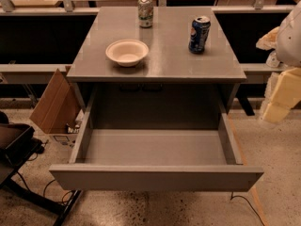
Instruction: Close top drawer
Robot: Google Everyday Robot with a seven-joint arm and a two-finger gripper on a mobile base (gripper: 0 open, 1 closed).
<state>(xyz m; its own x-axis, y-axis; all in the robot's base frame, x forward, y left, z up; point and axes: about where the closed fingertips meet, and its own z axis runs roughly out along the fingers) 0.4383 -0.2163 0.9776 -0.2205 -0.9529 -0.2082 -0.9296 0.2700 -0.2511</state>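
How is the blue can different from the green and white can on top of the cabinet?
The blue can is dark blue; the green and white can is pale. The blue can stands nearer the right edge, the green and white can further back, near the middle. Both stand upright on the cabinet top. The gripper is off to the right, touching neither.

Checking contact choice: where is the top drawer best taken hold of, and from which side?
The top drawer: mid-width on its flat front, from the front; handleless and pulled out, it likely suits pushing, not gripping. The pincer hangs at the picture's right edge.
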